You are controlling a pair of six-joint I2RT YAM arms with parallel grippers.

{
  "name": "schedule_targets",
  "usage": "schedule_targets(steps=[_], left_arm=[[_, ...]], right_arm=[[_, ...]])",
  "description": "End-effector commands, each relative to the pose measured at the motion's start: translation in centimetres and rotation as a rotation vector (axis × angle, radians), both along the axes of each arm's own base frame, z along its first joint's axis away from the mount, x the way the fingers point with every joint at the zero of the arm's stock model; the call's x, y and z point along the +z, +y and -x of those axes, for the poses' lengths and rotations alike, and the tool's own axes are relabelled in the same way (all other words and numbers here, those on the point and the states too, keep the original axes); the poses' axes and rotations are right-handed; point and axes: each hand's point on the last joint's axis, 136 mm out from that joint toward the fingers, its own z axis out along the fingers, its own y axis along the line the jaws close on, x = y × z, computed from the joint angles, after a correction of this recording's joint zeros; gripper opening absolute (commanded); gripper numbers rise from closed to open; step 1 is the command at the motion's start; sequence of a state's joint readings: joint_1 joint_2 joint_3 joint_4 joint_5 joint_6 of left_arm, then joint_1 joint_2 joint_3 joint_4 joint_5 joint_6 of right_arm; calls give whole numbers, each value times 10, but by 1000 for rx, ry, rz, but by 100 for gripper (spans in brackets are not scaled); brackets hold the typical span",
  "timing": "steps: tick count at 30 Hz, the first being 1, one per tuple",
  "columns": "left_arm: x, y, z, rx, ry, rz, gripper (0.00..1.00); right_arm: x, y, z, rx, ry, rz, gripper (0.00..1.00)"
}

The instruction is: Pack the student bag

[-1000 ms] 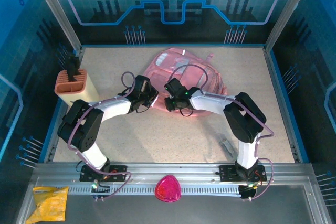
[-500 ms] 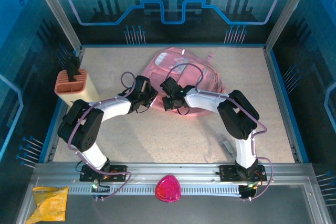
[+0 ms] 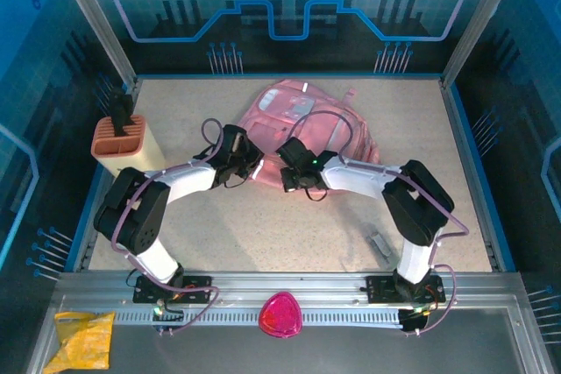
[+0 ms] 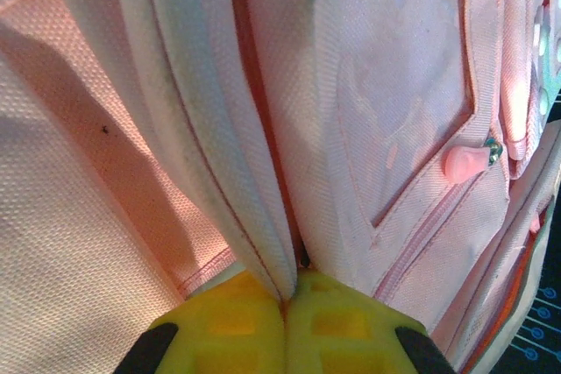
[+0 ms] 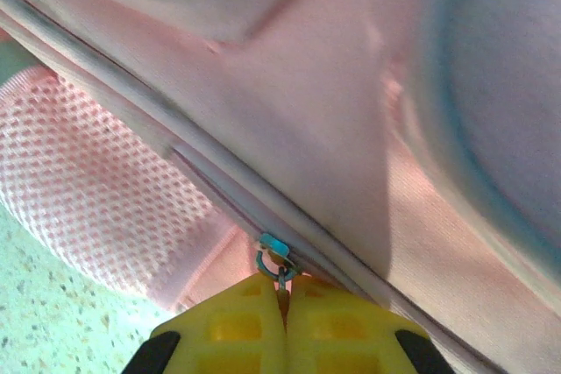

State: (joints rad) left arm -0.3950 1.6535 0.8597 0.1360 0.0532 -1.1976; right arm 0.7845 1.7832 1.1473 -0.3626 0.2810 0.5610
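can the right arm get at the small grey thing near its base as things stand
Probably not yet: the right gripper is shut on the zipper pull of the student bag. Once it lets go, bare table lies between it and the grey thing.

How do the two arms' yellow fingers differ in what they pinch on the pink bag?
The left fingers pinch a thick fabric fold of the student bag; the right fingers pinch its small metal zipper pull. Seen from above, the left fingers meet the bag's left edge, the right fingers its near edge. Both pairs are shut.
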Motion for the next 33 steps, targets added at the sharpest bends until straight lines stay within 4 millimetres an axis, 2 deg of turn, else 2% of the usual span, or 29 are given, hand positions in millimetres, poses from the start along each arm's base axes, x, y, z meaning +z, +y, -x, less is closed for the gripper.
schedule_targets(steps=[1,5,7,10,13,17,20,24,30,33], left_arm=[[10,16,-10,5,-35,-16,0],[10,23,-18,-11,-34,-29,0],[13,20,-24,-53,-52,-25,0],[13,24,-30,-67,-45,-50,0],[11,31,-33,-67,-35,-63,0],[13,32,-26,-68,-39,-53,1],[16,31,-15,-78,-33,-39,19],[13,14,9,-82,-19,18,42],[12,-41,34,-98,-9,103,47],[14,-62,36,-98,-30,97,51]], right_arm=[[7,-37,17,-68,-4,85,0],[7,-64,27,-101,-17,113,0],[5,-81,29,-128,-5,139,0],[11,-89,31,-138,-22,145,0],[19,-77,33,-92,-52,126,0],[27,-55,33,-54,-52,78,0],[33,-44,32,-43,-59,21,0],[34,-36,34,-21,-63,-22,0],[32,-33,33,-11,-62,-33,0],[31,-32,34,-7,-60,-40,0]])
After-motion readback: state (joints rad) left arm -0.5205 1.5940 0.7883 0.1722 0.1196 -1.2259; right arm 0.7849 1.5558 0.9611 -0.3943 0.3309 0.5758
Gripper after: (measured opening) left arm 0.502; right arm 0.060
